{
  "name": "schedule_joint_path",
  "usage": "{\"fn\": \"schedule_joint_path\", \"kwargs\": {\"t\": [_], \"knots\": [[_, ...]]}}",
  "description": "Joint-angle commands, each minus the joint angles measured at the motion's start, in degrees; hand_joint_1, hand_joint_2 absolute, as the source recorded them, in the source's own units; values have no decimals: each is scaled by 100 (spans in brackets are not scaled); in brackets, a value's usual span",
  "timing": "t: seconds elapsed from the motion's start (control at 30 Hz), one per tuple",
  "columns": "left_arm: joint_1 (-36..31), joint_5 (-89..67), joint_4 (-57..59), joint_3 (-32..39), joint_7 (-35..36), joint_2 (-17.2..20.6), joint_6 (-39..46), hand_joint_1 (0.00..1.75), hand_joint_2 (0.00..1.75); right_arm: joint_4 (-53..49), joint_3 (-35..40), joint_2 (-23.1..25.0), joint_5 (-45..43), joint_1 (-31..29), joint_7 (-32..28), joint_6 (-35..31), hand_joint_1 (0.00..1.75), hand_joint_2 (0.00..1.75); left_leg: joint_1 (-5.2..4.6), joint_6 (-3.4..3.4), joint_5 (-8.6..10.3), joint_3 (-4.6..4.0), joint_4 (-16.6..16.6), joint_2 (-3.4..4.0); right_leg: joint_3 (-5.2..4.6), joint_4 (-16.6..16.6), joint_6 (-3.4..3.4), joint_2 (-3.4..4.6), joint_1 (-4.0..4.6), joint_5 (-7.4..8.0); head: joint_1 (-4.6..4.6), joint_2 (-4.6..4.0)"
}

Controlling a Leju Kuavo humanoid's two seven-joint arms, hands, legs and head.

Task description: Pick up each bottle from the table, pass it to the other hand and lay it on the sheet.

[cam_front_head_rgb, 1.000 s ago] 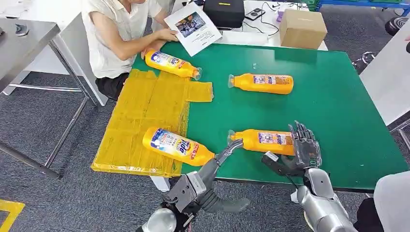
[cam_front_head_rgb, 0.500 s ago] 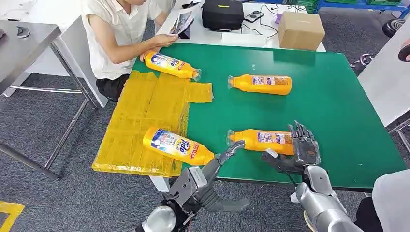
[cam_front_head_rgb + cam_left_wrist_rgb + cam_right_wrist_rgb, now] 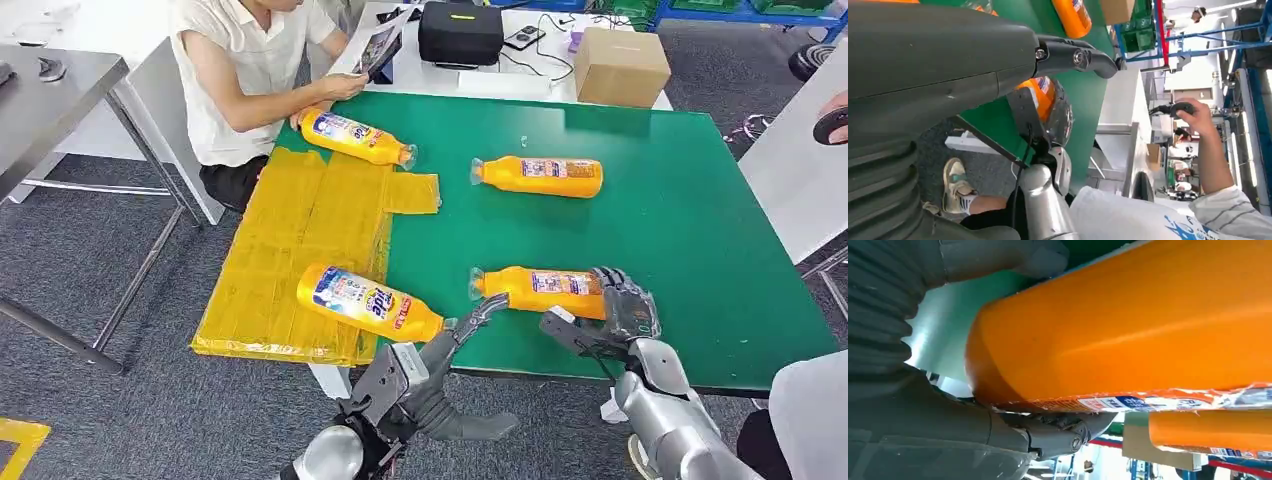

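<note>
The right hand has curled its fingers down around the near orange detergent bottle's base, starting the pick; the left hand waits, fingers apart, empty.

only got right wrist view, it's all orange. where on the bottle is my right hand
Observer: In the head view the right hand is at the base end of the near bottle, which lies on the green table.
Operator: and the other one
Observer: The left hand holds nothing, with one finger stretched toward that bottle's cap end.
Operator: anything on the sheet yet
Observer: Yes, a labelled bottle lies on the yellow sheet, near its front edge.
</note>
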Motion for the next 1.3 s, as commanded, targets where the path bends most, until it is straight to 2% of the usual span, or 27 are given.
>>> {"fn": "schedule_joint_path", "kwargs": {"t": [0.03, 0.1, 0.17, 0.4, 0.5, 0.57, 0.63, 0.7, 0.73, 0.77, 0.83, 0.93, 1.07, 1.23, 1.3], "knots": [[-212, 53, 311, -177, 38, 183, -7, 0, 175, 561, 173, 33, -26, 293, -52, 252, 175, 175, 12, -17, 6, 1, -14, -23, 19, -17, -17, -19, 11, 1, 0, 0], [-211, 62, 320, -176, 40, 185, -8, 0, 175, 584, 169, 34, -57, 339, -64, 274, 175, 175, 10, -14, 2, 10, -11, -20, 68, -15, -12, -17, 10, -3, 2, 0], [-205, 74, 326, -170, 40, 186, -6, 0, 175, 598, 160, 31, -88, 372, -85, 289, 175, 175, 10, -15, 3, 11, -13, -21, 72, -16, -12, -17, 10, -3, -2, 0], [-222, 106, 292, -111, -3, 116, 66, 0, 175, 598, 91, 69, -258, 459, -204, 168, 175, 175, 13, -10, 0, 6, -4, -19, 56, -10, -9, -16, 12, -6, 0, 0], [-258, 26, 258, -106, -86, 49, 213, 0, 175, 565, -13, 161, -467, 441, -422, 56, 175, 175, 15, -16, 1, -1, -5, -22, 7, -12, -12, -18, 14, -4, 0, 0], [-244, -227, 259, -90, -283, 37, 503, 0, 175, 432, -275, 276, -925, 492, -876, -47, 175, 175, 15, -17, 2, -3, -9, -22, 3, -14, -14, -18, 14, -4, 0, 0], [-166, -328, 312, -7, -452, 20, 700, 0, 175, 112, -806, 558, -1900, 570, -1640, 34, 175, 175, 13, -14, -4, 2, -8, -9, 15, -13, -10, -6, 13, -4, 0, 0], [-67, -533, 367, 91, -742, 2, 989, 0, 175, -145, -841, 680, -2135, 612, -1834, -140, 175, 175, 15, -18, -4, 4, -15, 1, 62, -19, -13, 4, 14, 0, 0, 0], [11, -556, 413, 171, -847, -12, 1106, 0, 175, -379, -1080, 822, -2658, 646, -2073, 56, 175, 175, 17, -23, -5, 9, -19, 3, 65, -20, -19, 7, 16, -1, 0, 0], [116, -461, 459, 273, -912, -11, 1172, 0, 175, -670, -1101, 893, -2986, 715, -2140, 170, 175, 175, 14, -18, -6, 7, -13, 11, 62, -13, -14, 14, 14, 0, 0, 0], [236, -352, 479, 405, -1032, -15, 1258, 0, 175, -940, -1060, 923, -3071, 797, -2110, 71, 175, 175, 9, -15, -8, 1, -8, 23, 52, -4, -10, 27, 11, 1, -2, 0], [402, -96, 473, 591, -1207, -4, 1486, 0, 175, -1613, -1111, 1006, -3908, 1052, -2069, 562, 175, 175, 15, -25, -3, -13, -12, 15, 38, -4, -20, 22, 17, 2, -2, 0], [546, 297, 351, 802, -1212, -5, 1630, 0, 175, -2068, -1118, 1020, -4378, 1230, -1965, 670, 175, 175, 17, -18, -4, -29, -7, 8, 30, 0, -13, 16, 17, -3, -2, 0], [685, 873, 233, 970, -1101, -14, 1598, 0, 175, -2397, -1209, 1092, -4864, 1370, -2114, 829, 175, 175, 14, -19, -5, -50, -7, 10, 12, 3, -15, 21, 14, -5, 0, 0], [811, 1173, 170, 976, -986, 43, 1589, 0, 175, -2854, -1142, 1170, -5088, 1620, -2183, 940, 175, 175, 10, -13, -3, -67, -5, 2, 0, 5, -7, 13, 10, -3, -2, 0]]}}
